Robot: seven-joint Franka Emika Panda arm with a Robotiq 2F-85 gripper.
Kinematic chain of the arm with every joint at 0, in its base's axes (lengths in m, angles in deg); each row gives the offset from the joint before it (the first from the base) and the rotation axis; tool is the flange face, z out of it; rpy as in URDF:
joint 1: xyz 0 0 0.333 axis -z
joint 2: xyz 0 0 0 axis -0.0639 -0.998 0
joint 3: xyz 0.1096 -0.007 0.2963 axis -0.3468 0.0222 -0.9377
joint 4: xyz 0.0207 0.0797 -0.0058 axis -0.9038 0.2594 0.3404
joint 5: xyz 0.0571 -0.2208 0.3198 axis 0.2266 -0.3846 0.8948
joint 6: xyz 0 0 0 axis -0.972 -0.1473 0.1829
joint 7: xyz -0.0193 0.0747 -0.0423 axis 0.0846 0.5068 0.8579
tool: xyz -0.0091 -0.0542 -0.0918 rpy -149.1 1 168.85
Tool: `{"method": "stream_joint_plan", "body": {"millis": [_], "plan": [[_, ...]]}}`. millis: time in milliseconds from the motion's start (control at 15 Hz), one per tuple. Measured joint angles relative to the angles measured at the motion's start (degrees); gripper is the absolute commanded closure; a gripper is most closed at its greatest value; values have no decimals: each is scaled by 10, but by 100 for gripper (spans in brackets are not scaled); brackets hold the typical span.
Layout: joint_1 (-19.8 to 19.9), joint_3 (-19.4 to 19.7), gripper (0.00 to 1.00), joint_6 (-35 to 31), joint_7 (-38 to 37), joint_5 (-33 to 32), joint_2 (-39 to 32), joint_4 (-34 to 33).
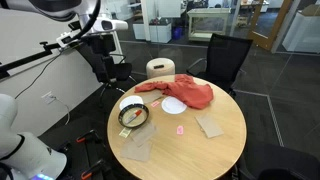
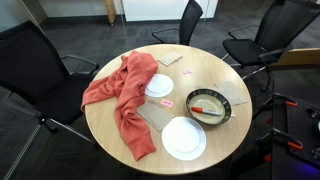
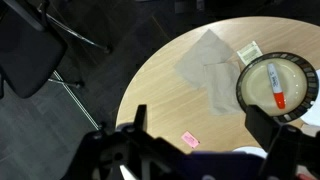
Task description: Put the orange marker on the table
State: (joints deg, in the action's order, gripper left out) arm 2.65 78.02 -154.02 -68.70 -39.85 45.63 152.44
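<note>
The hand [image 3: 202,128] is hovering wide open, empty; the orange marker [image 3: 275,85] is lying in the bowl [image 3: 242,92] at two o'clock.

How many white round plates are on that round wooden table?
2: one white round plate beside the red cloth, another at the near edge. The cloth could hide more.
</note>
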Motion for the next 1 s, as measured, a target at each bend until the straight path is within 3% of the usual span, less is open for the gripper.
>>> {"method": "stream_joint_plan", "body": {"millis": [1000], "plan": [[-7, 2, 0, -4, 1, 0, -10, 0]]}}
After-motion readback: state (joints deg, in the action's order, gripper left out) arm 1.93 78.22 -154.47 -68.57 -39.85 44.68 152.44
